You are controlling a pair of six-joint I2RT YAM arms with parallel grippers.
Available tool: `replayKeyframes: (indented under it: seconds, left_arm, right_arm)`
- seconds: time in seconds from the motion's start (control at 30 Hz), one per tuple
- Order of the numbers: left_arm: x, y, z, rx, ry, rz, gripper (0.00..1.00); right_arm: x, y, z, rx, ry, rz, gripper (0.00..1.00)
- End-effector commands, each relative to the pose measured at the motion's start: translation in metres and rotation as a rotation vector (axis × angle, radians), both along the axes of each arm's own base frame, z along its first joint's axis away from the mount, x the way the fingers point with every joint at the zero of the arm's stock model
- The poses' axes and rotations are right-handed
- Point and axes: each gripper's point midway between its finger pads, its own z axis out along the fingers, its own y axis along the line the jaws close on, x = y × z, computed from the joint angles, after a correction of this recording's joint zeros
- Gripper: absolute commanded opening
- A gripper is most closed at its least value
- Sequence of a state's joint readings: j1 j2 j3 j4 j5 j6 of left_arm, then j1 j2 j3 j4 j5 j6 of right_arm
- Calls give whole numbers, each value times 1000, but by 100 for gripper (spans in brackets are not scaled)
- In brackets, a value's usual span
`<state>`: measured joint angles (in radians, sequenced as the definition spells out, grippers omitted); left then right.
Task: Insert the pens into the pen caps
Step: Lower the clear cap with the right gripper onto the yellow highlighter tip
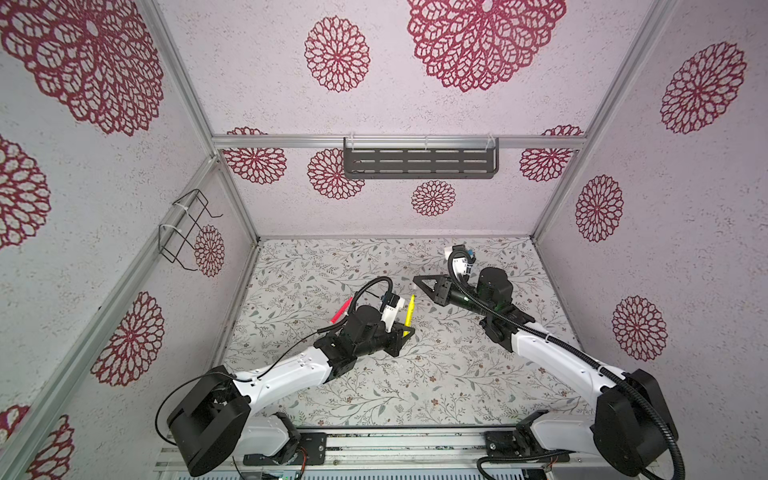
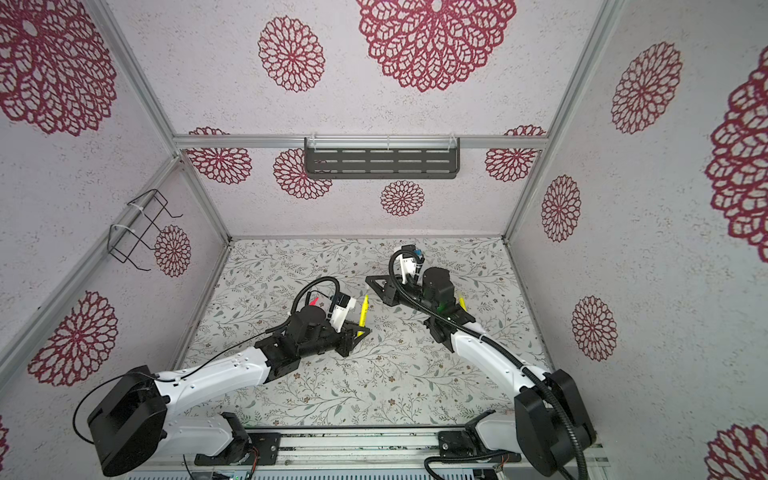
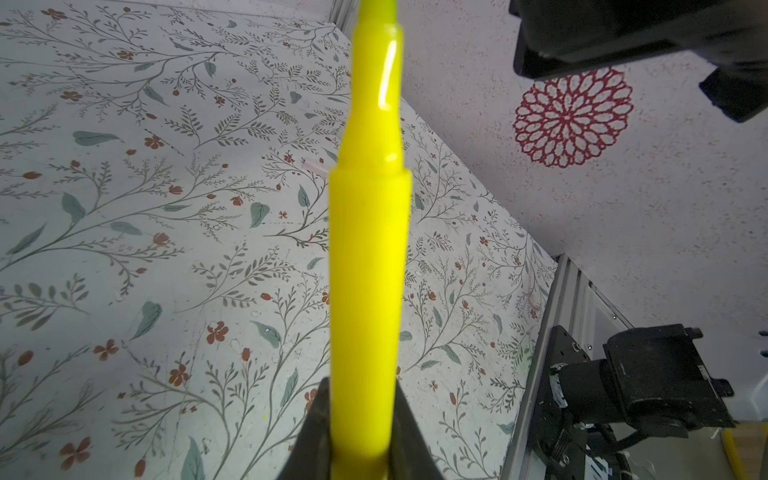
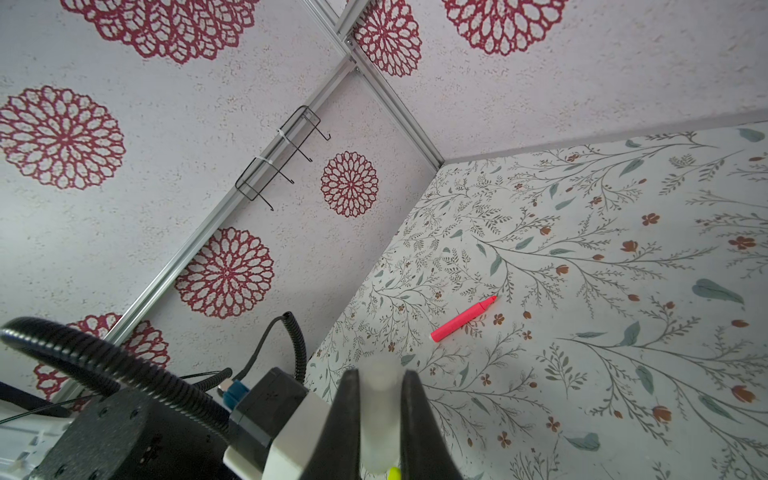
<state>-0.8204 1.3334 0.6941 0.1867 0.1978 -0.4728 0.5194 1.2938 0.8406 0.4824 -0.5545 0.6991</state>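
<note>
Yellow pen (image 3: 368,270): we are pinching its blunt end in the left hand (image 3: 361,384), jaws pressed onto the barrel, so the tapered tip is sticking out free above the middle of the tabletop (image 1: 415,374).
Pen cap (image 4: 378,415): we are clamping this whitish translucent tube by its sides in the right hand (image 4: 380,374), leaving its mouth jutting clear to take a tip.
Gap: in both top views cap and tip are hanging near each other but apart; nothing is mated yet.
Alignment: the pen is pointing upward while the cap is reaching in from the right, so we are judging that the two axes need lining up before any push.
Grip choice: holding each piece well back from its meeting end is keeping both hands out of the joint's way.
Red-pink pen (image 4: 463,319): it is lying flat toward the left edge, uncapped, waiting its turn.
Second yellow pen (image 2: 461,300): it is peeking out from behind the right arm (image 2: 490,353), toward the right edge.
</note>
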Motion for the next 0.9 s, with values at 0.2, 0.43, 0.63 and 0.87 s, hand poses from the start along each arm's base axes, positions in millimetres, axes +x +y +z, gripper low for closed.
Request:
replayKeyframes:
  seconds: [0.2, 0.43, 0.63, 0.87]
  left_arm:
    - [-1, -2, 22, -26, -51, -7, 0]
    - [-1, 0, 24, -27, -61, -1, 0]
    - [-1, 0, 25, -27, -64, 0, 0]
    - [-1, 1, 26, -27, -65, 3, 0]
  right_arm:
    - [-6, 5, 10, 21, -65, 23, 0]
    - [-8, 7, 10, 20, -69, 33, 0]
    - [-11, 9, 9, 21, -69, 42, 0]
    - [-15, 11, 7, 17, -67, 54, 0]
